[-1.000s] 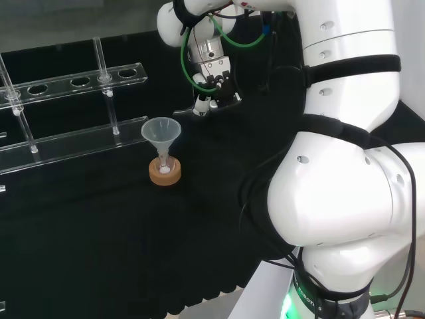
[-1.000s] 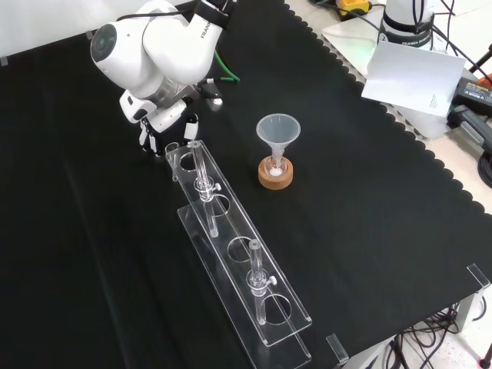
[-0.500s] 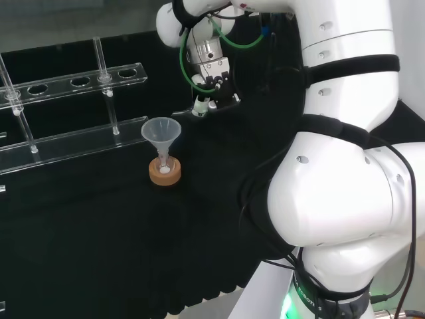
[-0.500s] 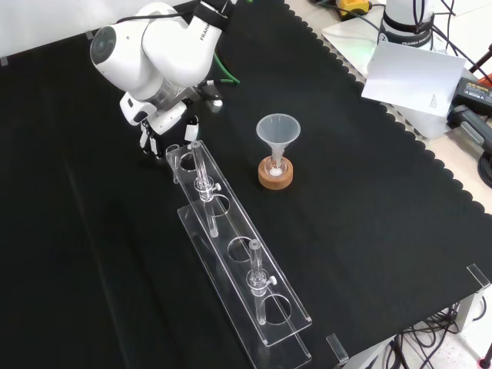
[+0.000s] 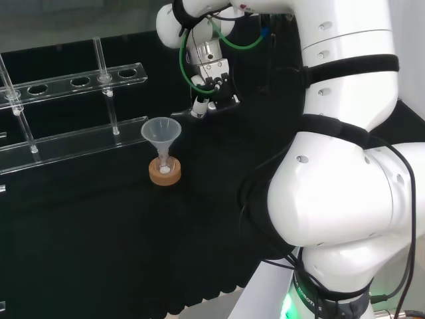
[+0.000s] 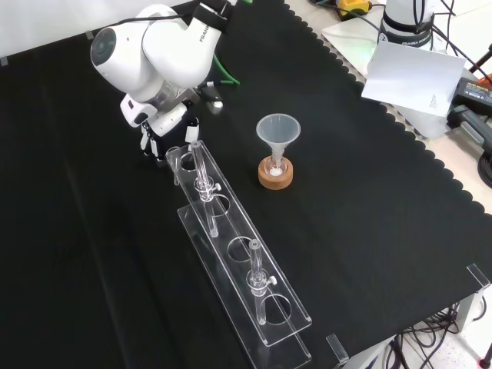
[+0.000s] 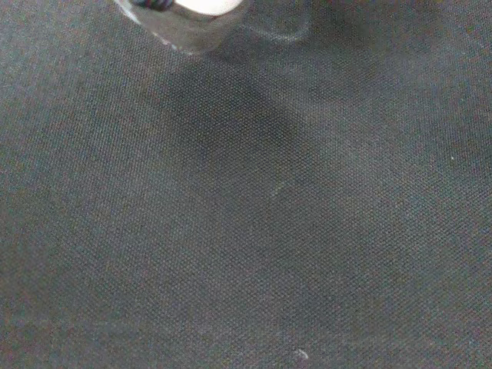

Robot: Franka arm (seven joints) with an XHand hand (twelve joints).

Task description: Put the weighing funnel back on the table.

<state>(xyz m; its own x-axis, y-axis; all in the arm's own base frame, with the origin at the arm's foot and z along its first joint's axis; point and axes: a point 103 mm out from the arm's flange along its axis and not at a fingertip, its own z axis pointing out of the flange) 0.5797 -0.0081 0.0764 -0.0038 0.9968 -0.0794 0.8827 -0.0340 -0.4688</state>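
Your robot's hand hangs over the black-clothed surface, up and to the right of the funnel in the head view and clear of its rim. In the front view the hand sits to the funnel's left, tucked under a white arm link.

Whether the hand is closed on anything you cannot tell, since the link and the hand's own dark parts cover it. In the wrist view the cloth's weave lies close below, and a blurred white part of the hand shows at the edge. A faint clear curved edge lies just beside that white part. Whether it is the weighing funnel you cannot tell, so its place cannot be given.

The funnel stands mouth up, its stem in a small flask on a cork ring. A little white matter shows at the bottom of the flask.

A clear plastic tube rack lies to the funnel's left in the front view, with two clear tubes upright in it. One end is just beside the hand, and the other runs down past the funnel toward the lower edge. In the head view the rack stands behind and to the left of the funnel, not touching it.
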